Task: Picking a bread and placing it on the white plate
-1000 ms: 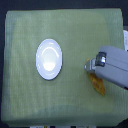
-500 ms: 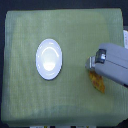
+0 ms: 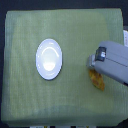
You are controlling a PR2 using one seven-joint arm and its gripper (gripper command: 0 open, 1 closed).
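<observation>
One exterior view, looking down on a table covered with a green cloth (image 3: 30,100). The white plate (image 3: 49,59) sits left of centre in the exterior view, round, glossy, nothing on it.

The arm (image 3: 116,62) enters from the exterior view's right edge as a bulky grey block, angled slightly so that its far end slopes down toward the lower right. It reaches leftward across the cloth, and its front end stops well short of the plate, with bare green cloth between them. A small dark patch shows on the top of the grey housing near its front.

The gripper (image 3: 93,64) is at the arm's left end, low over the cloth. The claw is clenched on the bread.

The bread (image 3: 97,80) hangs from the gripper just below its front end in the picture, at the exterior view's right. Only an orange-golden part shows, a tapered end pointing down and to the right; its upper part is hidden under the grey housing. It is well apart from the plate and not on it.
</observation>
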